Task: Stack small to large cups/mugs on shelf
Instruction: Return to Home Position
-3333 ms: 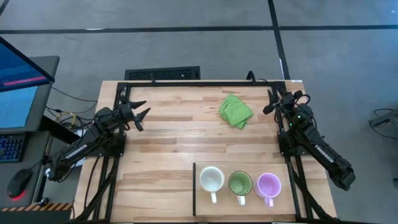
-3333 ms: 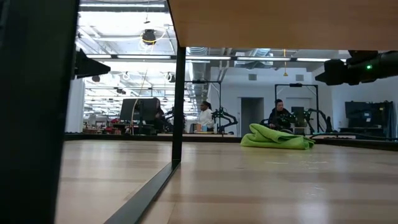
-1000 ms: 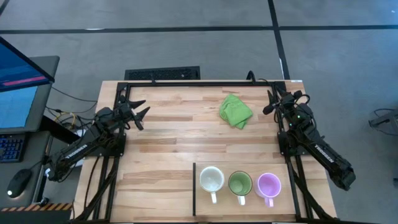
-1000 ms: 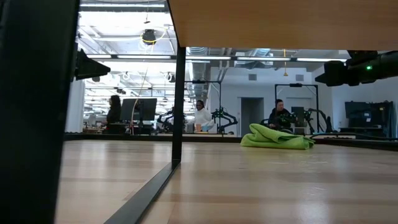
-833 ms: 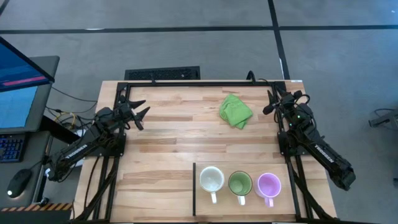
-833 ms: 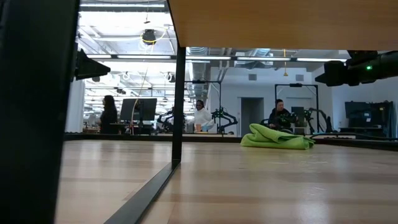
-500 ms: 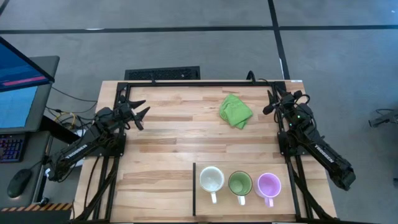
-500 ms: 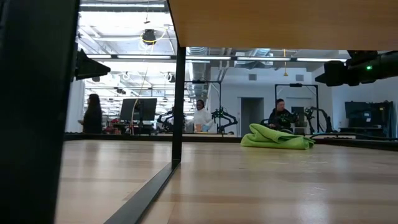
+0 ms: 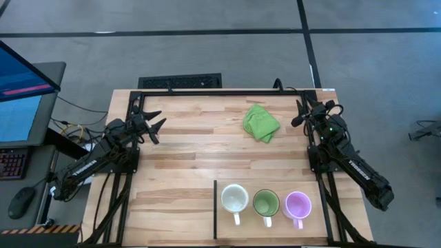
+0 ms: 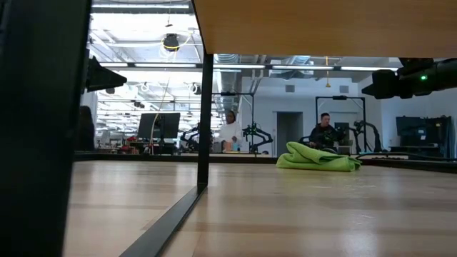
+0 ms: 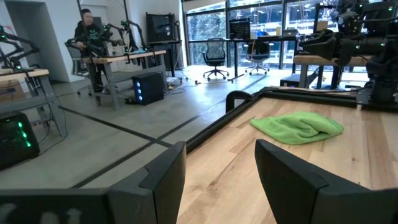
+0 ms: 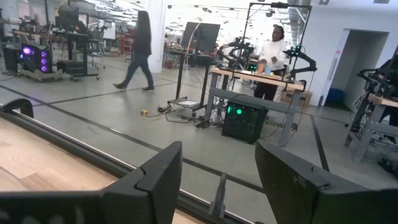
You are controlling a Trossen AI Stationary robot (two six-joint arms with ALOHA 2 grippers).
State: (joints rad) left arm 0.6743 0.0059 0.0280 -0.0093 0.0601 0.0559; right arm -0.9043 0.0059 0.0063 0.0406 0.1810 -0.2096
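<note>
Three handled mugs stand in a row on the shelf (image 9: 227, 224), the near right part of the table behind a thin black strip (image 9: 216, 207): white (image 9: 234, 199), green (image 9: 266, 202), light purple (image 9: 298, 204), all with their open ends up and handles toward the near edge. My left gripper (image 9: 156, 122) is open and empty at the far left of the table. My right gripper (image 9: 298, 114) is open and empty at the far right. Both are far from the mugs.
A crumpled green cloth (image 9: 260, 122) lies at the table's far side, right of the middle; it also shows in the low view (image 10: 318, 157) and the left wrist view (image 11: 298, 126). A black frame (image 9: 207, 91) runs along the far edge. People move in the room beyond.
</note>
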